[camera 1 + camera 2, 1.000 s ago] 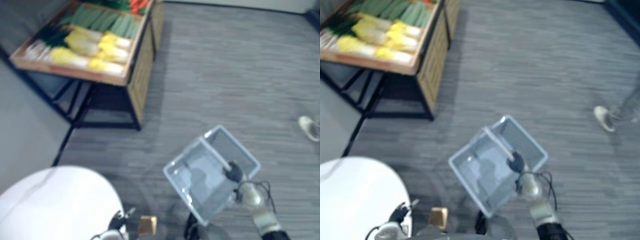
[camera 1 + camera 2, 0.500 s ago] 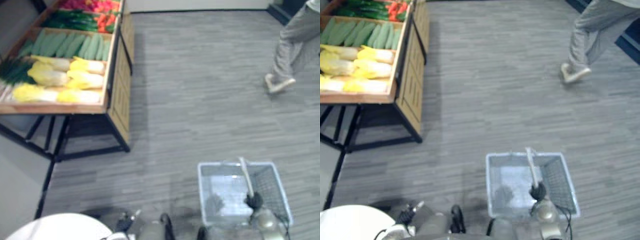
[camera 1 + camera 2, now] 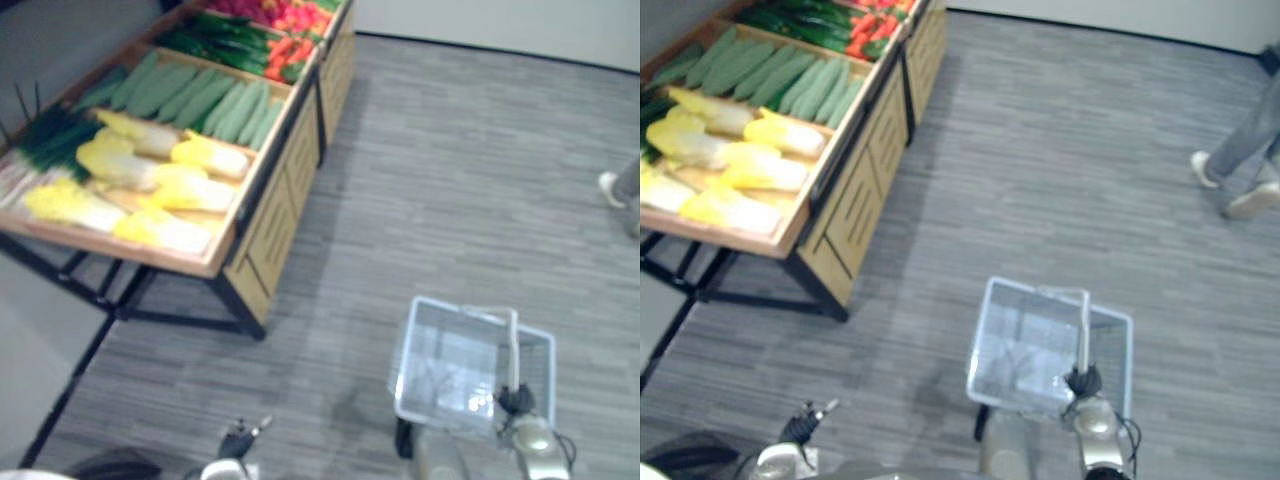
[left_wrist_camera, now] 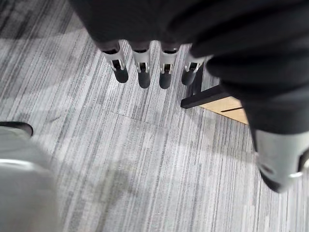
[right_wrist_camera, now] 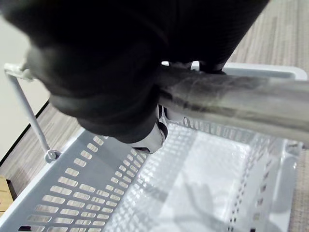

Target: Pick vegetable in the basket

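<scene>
Fingers (image 5: 155, 137) of right hand (image 3: 1084, 382): curled round smooth tubular handle (image 5: 241, 108) of pale perforated plastic basket (image 3: 983, 350), rectangular. Left hand (image 4: 145, 19): fingers (image 4: 144, 77) straight, hanging over striped grey floor (image 3: 450, 180), holding nothing. Vegetables: yellow napa cabbages (image 3: 150, 180), green cucumbers (image 3: 215, 100) on wooden display stand (image 3: 270, 215), well apart from basket.

right hand (image 3: 1084, 383) curled on basket (image 3: 990, 332) handle | vegetable stand (image 3: 856, 198) at left

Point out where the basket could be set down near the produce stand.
The grey floor between the stand's wooden side and the person's shoes is bare. The tray is crowded: cabbages and cucumbers lie packed. The basket, hung from the right hand, is empty.
</scene>
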Controlling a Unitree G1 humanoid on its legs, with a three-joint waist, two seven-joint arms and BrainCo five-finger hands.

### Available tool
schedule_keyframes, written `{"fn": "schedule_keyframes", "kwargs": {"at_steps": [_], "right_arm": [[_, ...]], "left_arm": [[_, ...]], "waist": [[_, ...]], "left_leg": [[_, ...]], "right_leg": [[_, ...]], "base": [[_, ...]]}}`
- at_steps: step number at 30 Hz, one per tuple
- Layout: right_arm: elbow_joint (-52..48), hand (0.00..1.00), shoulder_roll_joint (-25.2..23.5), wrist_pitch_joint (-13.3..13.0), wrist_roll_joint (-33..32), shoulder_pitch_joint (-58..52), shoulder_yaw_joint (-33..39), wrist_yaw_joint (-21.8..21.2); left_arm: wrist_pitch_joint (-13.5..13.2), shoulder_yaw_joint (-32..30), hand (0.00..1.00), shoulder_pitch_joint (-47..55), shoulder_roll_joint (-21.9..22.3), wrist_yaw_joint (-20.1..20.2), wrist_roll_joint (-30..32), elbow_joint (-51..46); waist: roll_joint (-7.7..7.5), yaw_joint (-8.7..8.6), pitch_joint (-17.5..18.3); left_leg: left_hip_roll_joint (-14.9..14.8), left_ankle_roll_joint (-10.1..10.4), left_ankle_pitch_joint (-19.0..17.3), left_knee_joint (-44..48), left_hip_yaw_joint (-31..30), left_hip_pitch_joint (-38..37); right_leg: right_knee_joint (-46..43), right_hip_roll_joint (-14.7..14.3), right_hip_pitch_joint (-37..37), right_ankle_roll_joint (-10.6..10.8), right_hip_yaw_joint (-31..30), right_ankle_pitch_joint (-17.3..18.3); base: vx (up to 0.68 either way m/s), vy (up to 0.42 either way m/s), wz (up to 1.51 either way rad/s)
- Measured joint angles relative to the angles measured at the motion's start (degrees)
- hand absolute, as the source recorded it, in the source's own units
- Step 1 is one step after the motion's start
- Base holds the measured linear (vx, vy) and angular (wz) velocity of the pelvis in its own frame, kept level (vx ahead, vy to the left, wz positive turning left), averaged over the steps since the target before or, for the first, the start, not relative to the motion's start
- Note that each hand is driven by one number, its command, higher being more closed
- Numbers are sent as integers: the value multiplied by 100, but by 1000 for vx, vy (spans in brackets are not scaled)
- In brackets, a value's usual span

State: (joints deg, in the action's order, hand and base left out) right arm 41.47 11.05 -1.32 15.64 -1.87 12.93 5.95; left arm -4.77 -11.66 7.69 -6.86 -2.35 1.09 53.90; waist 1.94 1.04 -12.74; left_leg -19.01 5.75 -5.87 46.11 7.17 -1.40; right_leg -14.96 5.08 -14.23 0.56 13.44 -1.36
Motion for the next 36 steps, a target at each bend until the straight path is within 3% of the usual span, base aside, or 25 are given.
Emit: {"fn": "schedule_keyframes", "kwargs": {"at_steps": [2,3,5,7,9,11,12,13,14,15,16,17,18,19,21,22,23,25,26,27,29,30,32,33,36], "right_arm": [[113,100,94,38,-2,76,-227,-142],[291,100,19,99,-11,137,-269,-177],[479,100,-50,177,-47,186,-284,-232],[518,100,-57,192,-60,237,-189,-279],[514,100,-19,212,-97,116,83,-273],[521,100,23,263,-125,-138,129,-274],[586,100,-37,252,-145,-230,153,-256],[680,100,-158,261,-215,-203,214,-223],[677,100,-214,233,-344,-226,338,-109],[682,100,-224,214,-437,-176,429,-73],[705,100,-198,172,-550,-101,527,15],[800,100,-149,134,-569,-100,557,85],[806,100,-60,105,-569,-92,555,101],[876,100,20,-14,-565,-91,545,97],[901,100,40,-52,-565,-91,554,93],[920,100,38,-72,-564,-80,655,69],[1058,100,27,-74,-571,-27,706,43],[1187,100,-18,-72,-580,28,708,13],[1363,100,-134,-61,-703,96,733,-7],[1405,100,-156,-59,-706,168,775,-20],[1518,100,-12,-32,-706,280,1041,-37],[1521,100,29,-22,-706,277,1059,-57],[1622,100,43,51,-706,246,1148,-140],[1622,100,18,74,-706,255,1184,-141],[1641,100,-154,107,-710,240,1596,-140]], "left_arm": [[43,2,0,101,145,30,-9,3],[48,2,0,109,185,30,-30,-4],[37,3,0,75,246,36,-44,-53],[22,-19,0,-50,293,45,-85,-164],[-5,-86,0,-170,330,54,-96,-200],[0,-152,0,-75,416,52,-95,-199],[30,-208,0,25,428,63,-98,-146],[43,-250,0,-15,265,68,-96,-81],[40,-198,0,8,156,62,-96,-23],[41,-201,0,-12,126,57,-96,-32],[60,-154,0,-67,32,33,-100,-26],[59,-144,0,-76,22,9,-107,-28],[56,-93,0,-73,25,-2,-150,-22],[56,11,0,-96,57,-7,-348,-34],[37,23,0,-153,61,-7,-456,-42],[22,57,0,-223,54,-4,-488,-82],[17,56,0,-259,51,-4,-494,-73],[17,7,0,-244,22,-5,-493,-74],[-8,-136,0,-165,-82,5,-500,-90],[-1,-260,0,-211,-60,12,-500,-30],[4,-341,0,-147,244,33,-529,-3],[5,-348,0,-176,281,31,-533,2],[26,-456,0,-172,277,25,-533,40],[39,-464,0,-153,281,25,-529,54],[54,-563,0,-161,301,25,-531,91]], "waist": [[170,164,-103],[96,242,-148],[29,340,-180],[-22,406,-208],[-38,359,-218],[41,367,-178],[97,408,-112],[-162,350,-101],[-355,269,-35],[-455,197,-63],[-586,35,-72],[-598,1,-88],[-565,3,-104],[-430,-2,-170],[-368,-1,-136],[-352,3,-142],[-379,7,-127],[-446,78,-109],[-717,85,-54],[-666,80,-99],[-150,55,-52],[-86,48,-50],[-42,-33,-43],[-11,-32,-36],[-29,-6,-12]], "left_leg": [[-197,50,-206,1422,72,737],[-81,221,-387,1599,270,1044],[184,362,-566,1031,727,1347],[422,247,-640,-300,1449,1595],[802,-207,-104,-2463,2601,1618],[930,-713,378,-3088,3005,1630],[974,-1682,383,-3006,2953,1566],[1151,-1586,319,-2882,2936,1511],[1458,-1495,171,-3153,2595,1343],[1631,-1515,162,-3327,2422,1202],[1893,-1508,148,-3558,1979,976],[2076,-1483,116,-3766,1536,646],[2120,-1452,93,-3852,1327,455],[2147,-1372,50,-4027,588,-20],[2133,-1283,2,-4032,47,-113],[2153,-1144,-75,-4037,-473,-180],[2178,-990,-154,-4009,-931,-226],[2195,-774,-278,-3945,-1376,-282],[2299,-492,-463,-3764,-1532,-263],[2196,-374,-563,-3668,-1511,-237],[1377,-120,-541,-3461,-121,169],[1204,-117,-523,-3455,391,225],[807,-128,-320,-3673,2297,103],[752,-123,-43,-3883,2845,-38],[1001,-133,500,-4600,2753,-280]], "right_leg": [[224,-297,519,-220,-138,236],[372,-304,931,-224,-235,320],[751,-289,1516,-209,-324,379],[1138,-218,1950,-84,-280,459],[1642,-166,2632,259,-24,692],[1524,-301,3029,424,164,1037],[586,-315,2942,548,221,1561],[-199,-24,2688,588,325,1734],[-2107,391,1884,703,380,1456],[-2963,570,1510,705,287,955],[-4077,724,955,792,25,769],[-4327,775,697,709,1,1094],[-4183,762,649,712,27,1265],[-3097,537,595,592,-87,1599],[-2049,289,509,595,-562,1602],[-1184,140,417,685,-1294,1543],[-545,140,376,852,-1938,1408],[-54,263,405,937,-2175,1113],[201,567,558,860,-1919,238],[75,632,640,936,-1635,438],[347,465,1003,715,-540,534],[449,463,1132,676,-270,555],[739,486,1543,639,475,571],[809,476,1662,589,809,601],[841,540,1866,564,1299,620]], "base": [[694,-345,-69],[703,-305,-51],[686,-238,-43],[638,-149,-30],[639,-60,17],[631,64,11],[643,142,14],[730,229,50],[456,164,85],[537,179,147],[540,74,189],[655,71,203],[778,-46,247],[547,-106,213],[451,-171,207],[435,-284,242],[498,-412,258],[444,-497,208],[335,-421,198],[322,-517,237],[182,-427,203],[133,-328,189],[66,-230,188],[85,-175,148],[72,-22,87]]}}
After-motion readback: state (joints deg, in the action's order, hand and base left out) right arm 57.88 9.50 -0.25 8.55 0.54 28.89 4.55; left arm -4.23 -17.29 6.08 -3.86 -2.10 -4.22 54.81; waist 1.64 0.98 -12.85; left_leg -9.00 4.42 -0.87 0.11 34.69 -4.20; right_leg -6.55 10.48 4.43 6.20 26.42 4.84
